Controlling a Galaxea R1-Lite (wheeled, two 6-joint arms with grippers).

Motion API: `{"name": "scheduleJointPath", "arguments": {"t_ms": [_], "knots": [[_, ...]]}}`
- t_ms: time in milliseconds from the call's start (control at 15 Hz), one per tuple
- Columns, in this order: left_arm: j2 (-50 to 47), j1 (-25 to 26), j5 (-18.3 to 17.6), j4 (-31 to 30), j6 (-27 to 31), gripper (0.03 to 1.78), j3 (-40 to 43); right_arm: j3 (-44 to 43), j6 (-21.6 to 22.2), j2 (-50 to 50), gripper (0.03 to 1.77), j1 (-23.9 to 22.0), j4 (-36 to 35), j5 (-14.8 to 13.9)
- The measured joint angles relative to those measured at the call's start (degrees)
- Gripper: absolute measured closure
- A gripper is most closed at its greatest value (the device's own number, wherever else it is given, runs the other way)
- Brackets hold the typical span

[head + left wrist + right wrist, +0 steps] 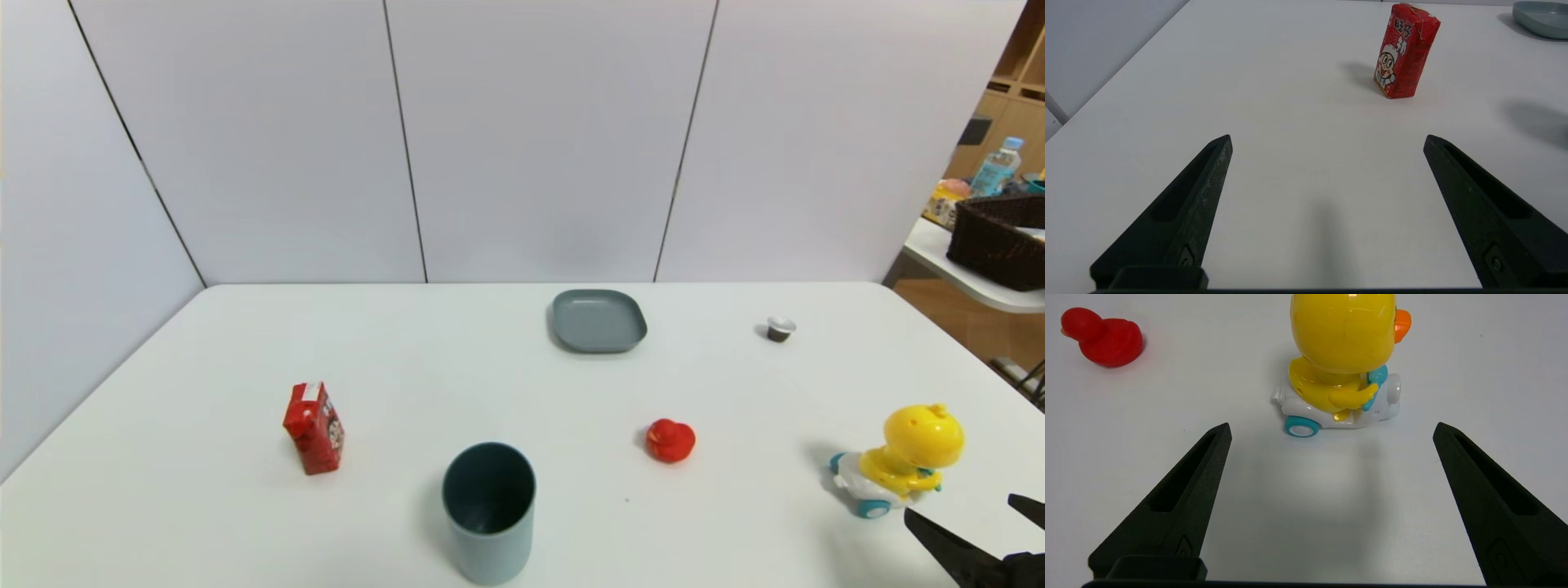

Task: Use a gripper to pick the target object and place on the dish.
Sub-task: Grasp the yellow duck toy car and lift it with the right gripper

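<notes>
Toy just ahead of the open right gripper, dish well off

The toy point(1347, 330) stands upright on the table point(245, 523), just ahead of the right gripper point(1333, 424) and a little to its left in the head view; its big yellow head sits over a white body with blue wheels, its orange beak turned to the robot's right; the right gripper is released, fingers spread wide, holding nothing and apart from the toy; the red duck point(670, 441) lies farther to the gripper's left, beyond the toy; the pod point(780, 329), dark with a pale top, is well ahead of the gripper and to its left; the dish point(600, 322) is well ahead and farther left, with nothing in it.

The cup point(490, 514), tall and upright, its mouth open upward, stands well to the right gripper's left; the red carton point(314, 429) stands farther left still, past the cup; the left gripper point(1328, 136) is idle over the table's left part, also released and spread wide, nothing between its fingers, the carton ahead of it.

Outermost, beyond the table's right edge and well ahead of the right gripper, a dark basket point(992, 245) rests on a side table point(939, 245); a bottle point(998, 167) stands behind it; pale panels point(547, 139) rise behind the dish.
</notes>
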Motion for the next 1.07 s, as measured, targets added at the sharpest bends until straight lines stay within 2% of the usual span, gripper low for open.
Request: {"name": "scheduleJointPath", "arguments": {"t_ms": [333,800,1067], "knots": [[0.0,0.0,0.0,0.0,0.0,0.12,0.0,0.39,0.01,3.08,0.09,-0.11,-2.4,-0.04],[0.0,0.0,-0.01,0.0,0.0,0.12,0.0,1.96,-2.76,1.63,0.09,-0.15,-3.61,-0.28],[0.0,0.0,0.0,0.0,0.0,0.12,0.0,2.01,-3.57,1.52,0.09,0.62,-4.72,-1.61]]}}
